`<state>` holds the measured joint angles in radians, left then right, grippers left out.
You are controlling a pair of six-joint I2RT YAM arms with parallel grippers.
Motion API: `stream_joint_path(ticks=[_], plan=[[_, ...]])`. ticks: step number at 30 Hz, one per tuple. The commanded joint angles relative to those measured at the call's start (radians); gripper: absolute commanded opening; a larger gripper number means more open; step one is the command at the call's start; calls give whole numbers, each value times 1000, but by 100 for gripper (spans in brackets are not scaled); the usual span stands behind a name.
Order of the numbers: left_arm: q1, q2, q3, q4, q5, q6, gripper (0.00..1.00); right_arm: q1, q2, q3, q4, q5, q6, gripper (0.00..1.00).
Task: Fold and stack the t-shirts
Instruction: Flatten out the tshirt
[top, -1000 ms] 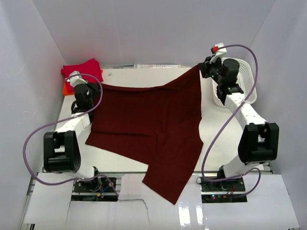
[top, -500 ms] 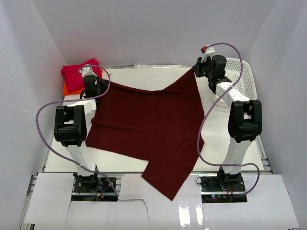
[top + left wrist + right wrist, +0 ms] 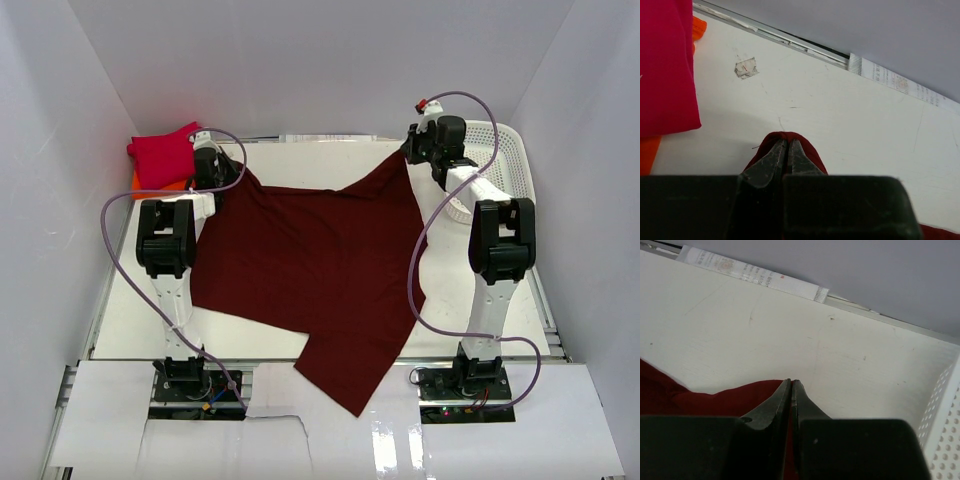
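Left end effector (image 3: 786,145) and right end effector (image 3: 791,384) pinch maroon t-shirt (image 3: 310,260) corners (open table (image 3: 850,120) beyond).

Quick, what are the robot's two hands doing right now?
Left gripper: shut, pinching a far corner of the maroon t-shirt.
Right gripper: shut, pinching the other far corner of the same shirt.

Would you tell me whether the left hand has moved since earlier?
Yes: the left hand, gripping the maroon t-shirt, shifted rightward, away from the folded crimson t-shirt.

White table (image 3: 310,163), pale grey walls (image 3: 300,60)
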<state>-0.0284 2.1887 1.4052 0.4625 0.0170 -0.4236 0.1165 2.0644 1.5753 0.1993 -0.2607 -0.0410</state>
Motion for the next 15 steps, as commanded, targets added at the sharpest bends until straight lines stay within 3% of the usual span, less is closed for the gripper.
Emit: stream_joint_path(ticks=[1,6,15], plan=[[2,-7,57,-4,20,19,0,-28,25,75,-23,20,-17,8],[4,-14,52,-12,-2,39,0,-58,77,166,-58,12,-8,8],[5,-18,46,-25,-68,85,0,-66,88,170,-61,9,-2,8]])
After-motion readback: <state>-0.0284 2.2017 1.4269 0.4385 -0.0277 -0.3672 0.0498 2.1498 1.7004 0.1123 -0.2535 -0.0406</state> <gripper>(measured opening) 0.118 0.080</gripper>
